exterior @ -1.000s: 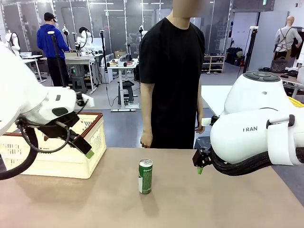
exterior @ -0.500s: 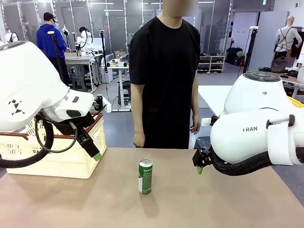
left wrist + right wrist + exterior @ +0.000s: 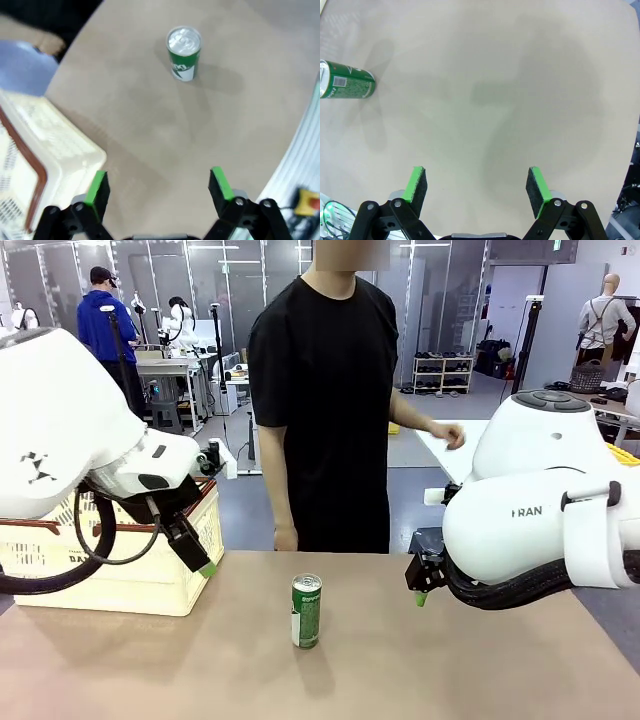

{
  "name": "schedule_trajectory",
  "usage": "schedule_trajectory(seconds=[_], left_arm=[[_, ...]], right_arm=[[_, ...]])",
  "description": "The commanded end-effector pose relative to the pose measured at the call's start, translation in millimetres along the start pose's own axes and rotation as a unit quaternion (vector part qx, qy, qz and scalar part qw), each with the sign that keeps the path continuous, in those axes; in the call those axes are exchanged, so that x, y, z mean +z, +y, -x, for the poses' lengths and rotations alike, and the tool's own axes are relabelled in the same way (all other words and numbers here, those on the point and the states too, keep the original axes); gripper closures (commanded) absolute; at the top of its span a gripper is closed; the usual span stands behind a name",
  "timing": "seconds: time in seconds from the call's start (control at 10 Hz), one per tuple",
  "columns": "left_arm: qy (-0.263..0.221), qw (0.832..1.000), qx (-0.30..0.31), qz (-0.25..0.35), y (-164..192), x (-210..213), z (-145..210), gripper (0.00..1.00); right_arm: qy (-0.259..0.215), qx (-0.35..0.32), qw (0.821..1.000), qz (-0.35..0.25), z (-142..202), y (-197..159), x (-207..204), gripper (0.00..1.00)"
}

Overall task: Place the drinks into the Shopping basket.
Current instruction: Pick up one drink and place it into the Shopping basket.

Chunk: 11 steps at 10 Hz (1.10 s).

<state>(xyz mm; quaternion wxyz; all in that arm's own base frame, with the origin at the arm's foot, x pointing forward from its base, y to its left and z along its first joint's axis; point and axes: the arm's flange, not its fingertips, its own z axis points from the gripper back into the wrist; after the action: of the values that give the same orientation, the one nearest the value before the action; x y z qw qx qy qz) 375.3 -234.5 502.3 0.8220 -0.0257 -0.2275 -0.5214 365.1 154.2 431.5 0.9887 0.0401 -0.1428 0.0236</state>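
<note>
Matt table, shiny can, plastic nearly everywhere else.
The table (image 3: 450, 670) under me is a smooth, matt beige sheet that takes only soft shadows. The green can (image 3: 306, 611) is printed metal with a slight sheen, and its top is bare bright silver. The Shopping basket (image 3: 150, 585) is dull cream plastic lattice with a smoother brown plastic rim. My arm shells (image 3: 560, 510) are glossy white plastic that catches the lights. The pads (image 3: 97, 186) on my left gripper (image 3: 157, 181) and my right gripper (image 3: 477, 190) are green with a matt, faintly rough face, set on dull black linkages (image 3: 375, 225). The person's shirt (image 3: 325, 390) is matt black cloth.
</note>
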Motion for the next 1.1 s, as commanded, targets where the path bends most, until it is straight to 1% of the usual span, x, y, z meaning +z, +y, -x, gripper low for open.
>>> schedule_trajectory(seconds=[0.0,0.1,0.2,0.3,0.5,0.6,0.8,0.9,1.0], left_arm=[[-0.035,0.993,-0.111,0.019,20,-22,-19,0.0],[-0.043,0.989,-0.14,0.037,22,-30,-32,0.0],[-0.038,0.981,-0.182,0.063,20,-39,-51,0.0],[-0.03,0.973,-0.21,0.096,17,-48,-70,0.0],[-0.009,0.96,-0.25,0.129,12,-57,-102,0.0],[0.012,0.952,-0.27,0.142,9,-61,-119,0.0],[0.056,0.942,-0.296,0.15,5,-68,-141,0.0],[0.072,0.938,-0.306,0.145,5,-73,-151,0.0],[0.096,0.937,-0.31,0.127,7,-81,-159,0.0]], right_arm=[[0.0,0.004,1.0,-0.003,0,0,0,0.0],[0.0,0.004,1.0,-0.003,0,0,0,0.0],[0.0,0.004,1.0,-0.003,0,0,0,0.0],[0.0,0.004,1.0,-0.003,0,0,0,0.0],[0.0,0.004,1.0,-0.003,0,0,0,0.0],[0.0,0.004,1.0,-0.003,0,0,0,0.0],[0.0,0.004,1.0,-0.003,0,0,0,0.0],[0.0,0.004,1.0,-0.003,0,0,0,0.0],[0.0,0.004,1.0,-0.003,0,0,0,0.0]])
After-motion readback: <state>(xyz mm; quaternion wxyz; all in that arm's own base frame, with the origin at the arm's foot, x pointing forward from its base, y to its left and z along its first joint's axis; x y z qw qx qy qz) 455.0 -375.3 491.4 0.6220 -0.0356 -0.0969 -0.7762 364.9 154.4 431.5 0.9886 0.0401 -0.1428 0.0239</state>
